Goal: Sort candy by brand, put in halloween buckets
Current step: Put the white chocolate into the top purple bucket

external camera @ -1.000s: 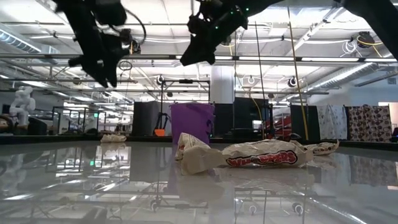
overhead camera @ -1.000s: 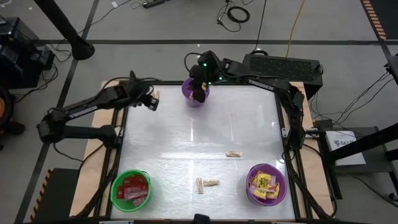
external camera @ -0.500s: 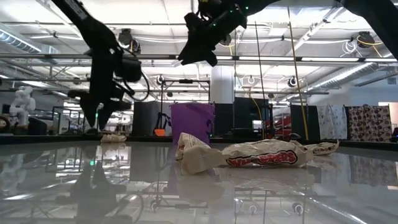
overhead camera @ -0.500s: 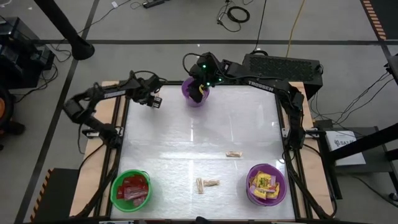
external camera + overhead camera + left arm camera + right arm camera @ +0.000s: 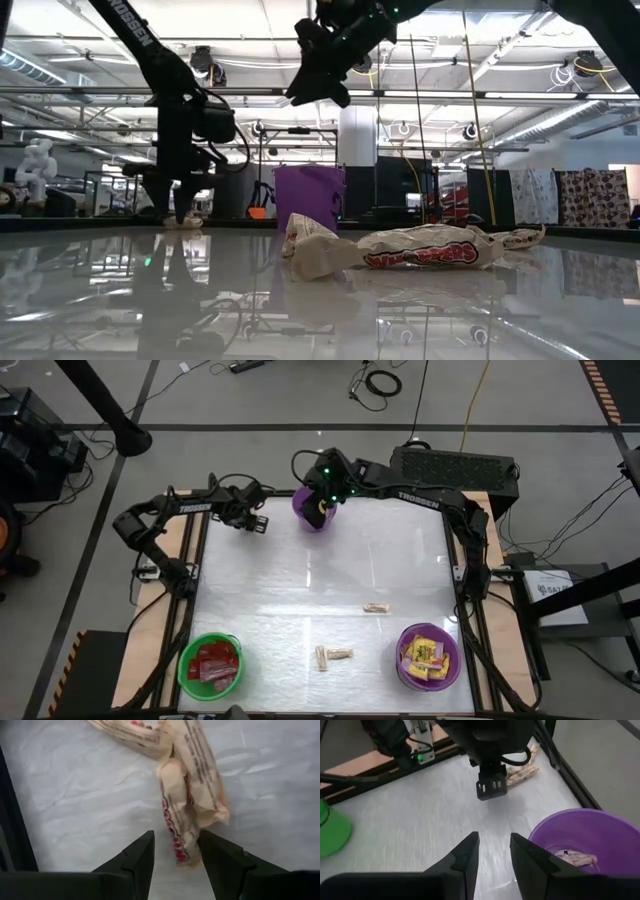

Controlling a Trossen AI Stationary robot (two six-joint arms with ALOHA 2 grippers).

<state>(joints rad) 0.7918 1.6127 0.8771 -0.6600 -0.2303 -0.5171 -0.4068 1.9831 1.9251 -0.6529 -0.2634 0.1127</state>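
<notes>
The left gripper (image 5: pixel 175 851) hangs fingers apart above the tan candy (image 5: pixel 187 815) at the table's far-left corner – its long axis runs away from them; the right gripper (image 5: pixel 494 851), parted and empty, hovers by the far purple bucket (image 5: pixel 580 837)

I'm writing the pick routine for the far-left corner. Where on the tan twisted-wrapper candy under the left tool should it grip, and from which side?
Come straight down, as the left tool already points, open. The tan candy lies flat on the table, overlapped by a second piece. I would pinch across its narrow width at the free end nearest the fingers, away from the overlap.
</notes>
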